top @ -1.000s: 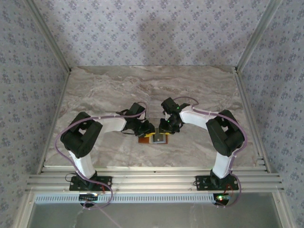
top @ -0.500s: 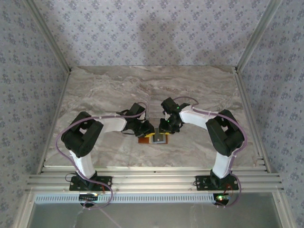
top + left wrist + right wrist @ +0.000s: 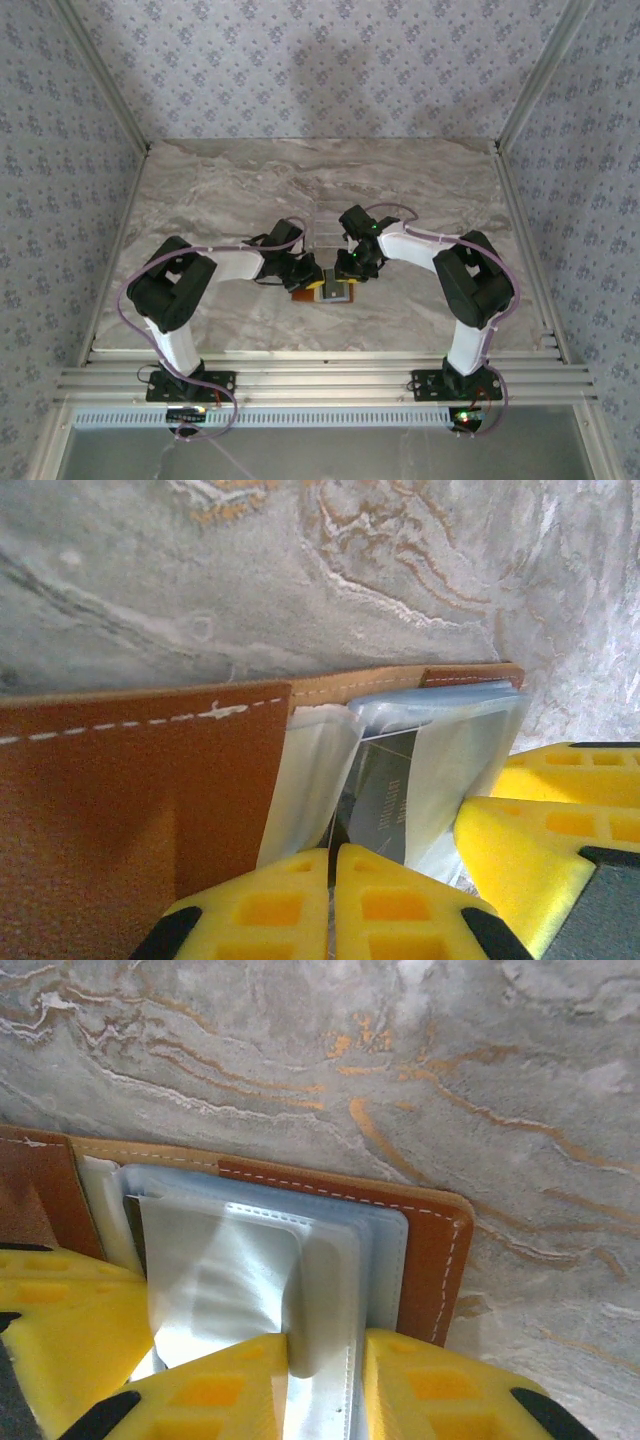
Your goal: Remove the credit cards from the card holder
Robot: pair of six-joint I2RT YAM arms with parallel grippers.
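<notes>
The brown leather card holder (image 3: 326,293) lies open on the marble between both grippers. In the left wrist view its brown cover (image 3: 140,780) sits left of pale inner pockets (image 3: 310,770). A dark credit card (image 3: 385,790) shows through one pocket. My left gripper (image 3: 335,858) is shut, and a thin dark edge of that card runs into the seam between its yellow fingers. My right gripper (image 3: 325,1365) is part open around a bunch of the whitish pocket sleeves (image 3: 230,1270) near the holder's stitched right edge (image 3: 430,1260). A whitish card cannot be told apart from the sleeves.
A clear shiny plastic sheet (image 3: 326,228) lies on the marble table (image 3: 220,190) just beyond the grippers. Both arms bend inward and their fingers nearly touch over the holder. Patterned walls and metal rails (image 3: 320,375) bound the table.
The left gripper's fingers have closed together at the pocket mouth. The left arm shifted slightly; the right arm and the holder stayed put.
</notes>
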